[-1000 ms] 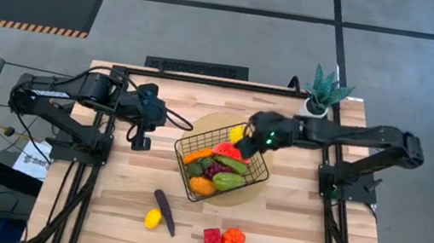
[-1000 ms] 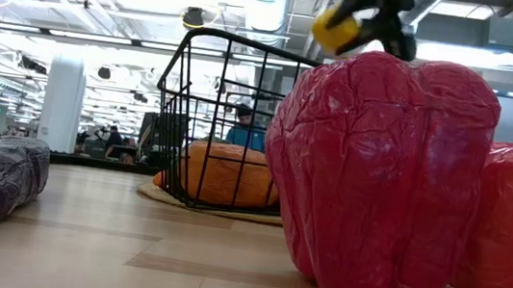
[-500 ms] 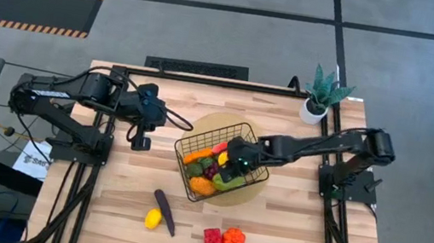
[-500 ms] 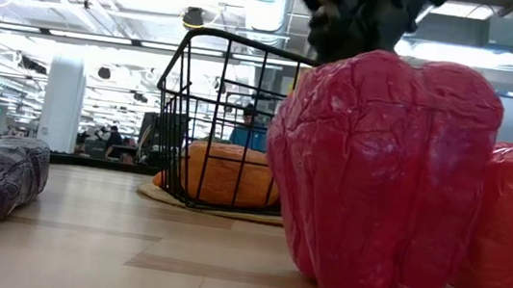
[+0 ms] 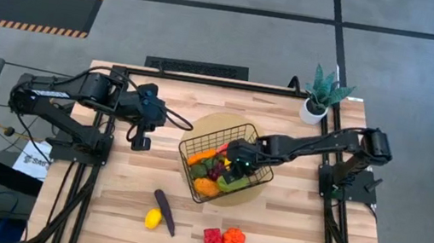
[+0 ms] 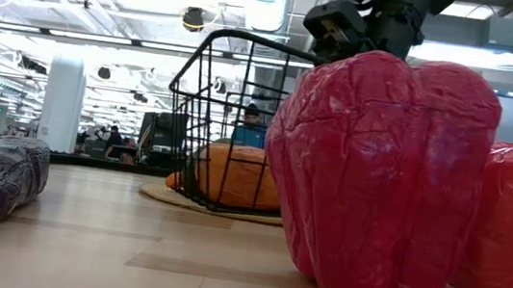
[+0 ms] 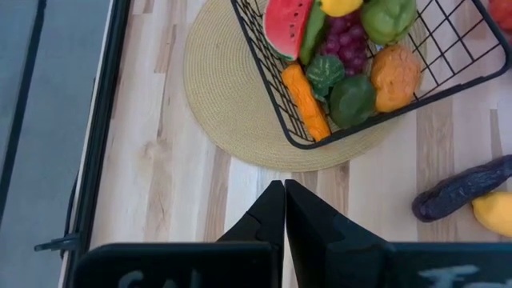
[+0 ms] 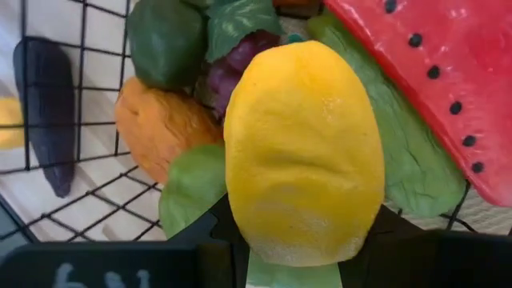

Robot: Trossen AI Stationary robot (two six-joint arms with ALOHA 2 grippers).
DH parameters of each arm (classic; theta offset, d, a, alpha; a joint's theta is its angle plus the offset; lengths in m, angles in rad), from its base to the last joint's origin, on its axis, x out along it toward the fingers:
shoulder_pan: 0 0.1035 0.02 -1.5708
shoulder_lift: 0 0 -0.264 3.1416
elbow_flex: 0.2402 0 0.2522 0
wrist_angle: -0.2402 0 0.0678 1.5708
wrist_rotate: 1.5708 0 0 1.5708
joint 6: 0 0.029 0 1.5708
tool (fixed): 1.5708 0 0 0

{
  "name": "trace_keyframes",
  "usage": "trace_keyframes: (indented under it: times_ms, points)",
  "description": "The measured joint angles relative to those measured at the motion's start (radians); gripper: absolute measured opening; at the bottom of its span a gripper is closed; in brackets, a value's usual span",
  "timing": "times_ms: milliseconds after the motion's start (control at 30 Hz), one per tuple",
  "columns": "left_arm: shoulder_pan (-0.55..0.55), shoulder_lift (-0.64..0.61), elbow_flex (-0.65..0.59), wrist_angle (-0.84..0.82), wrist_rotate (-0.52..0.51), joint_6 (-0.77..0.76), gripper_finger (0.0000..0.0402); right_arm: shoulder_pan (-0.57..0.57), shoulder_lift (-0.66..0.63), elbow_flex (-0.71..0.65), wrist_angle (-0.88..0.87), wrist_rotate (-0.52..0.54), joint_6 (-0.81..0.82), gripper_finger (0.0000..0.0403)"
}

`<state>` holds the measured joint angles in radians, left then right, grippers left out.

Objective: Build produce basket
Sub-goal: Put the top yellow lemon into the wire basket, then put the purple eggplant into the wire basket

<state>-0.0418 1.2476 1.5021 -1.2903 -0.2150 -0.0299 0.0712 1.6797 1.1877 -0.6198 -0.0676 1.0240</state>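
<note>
**Lemon hanging right over the basket pile**

I've got the right gripper (image 5: 232, 165) down inside the basket (image 5: 188, 147), just right of centre in the high view, and it's clamped on a lemon (image 8: 302, 152). In the right wrist view that lemon fills the middle of the frame, its long axis running straight out from between the fingers, gripped at the near end. Directly past it: the watermelon slice (image 8: 432, 80) at upper right, grapes (image 8: 236, 68) and a green avocado (image 8: 164, 40) at upper left, the orange (image 8: 164, 128) at left. So the drop spot lies straight ahead of the lemon, on the heap; I judge all that's needed is to let go, perhaps after easing a touch lower so it doesn't roll off.

The left gripper (image 5: 139, 139) waits over bare wood at centre left of the high view, fingers (image 7: 274, 218) pressed together, holding nothing.

On the table at the lower edge of the high view: a second lemon (image 5: 152, 219) touching the eggplant (image 5: 164, 211), lower left of the basket, and the red pepper (image 5: 212, 237) beside the orange pepper (image 5: 234, 239), lower centre. The waiting left arm looks nearer the lemon-eggplant pair; the peppers sit between the two arms' reach.
</note>
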Motion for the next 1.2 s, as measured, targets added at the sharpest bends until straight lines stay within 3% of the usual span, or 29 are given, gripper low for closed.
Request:
trace_keyframes:
  times_ms: [267,433,567,767,1200]
  points:
    - [0.0,0.0,0.0,0.002,0.0,0.004,0.0,-0.023,-0.006,0.0,-0.001,-0.041,-0.008,0.014]
    - [0.0,0.0,0.0,0.003,0.0,0.011,0.0,-0.037,-0.006,0.0,0.0,-0.042,0.0,0.0249]
    - [0.0,0.0,0.0,0.002,0.0,0.011,0.0,-0.041,-0.006,0.0,0.0,-0.042,-0.001,0.0287]
    - [0.0,0.0,0.0,0.002,0.0,0.011,0.0,-0.035,-0.006,0.046,-0.018,-0.042,-0.004,0.0279]
    - [0.0,0.0,0.0,-0.006,0.0,0.019,0.0,0.106,-0.008,0.38,-0.187,-0.034,0.032,0.0249]
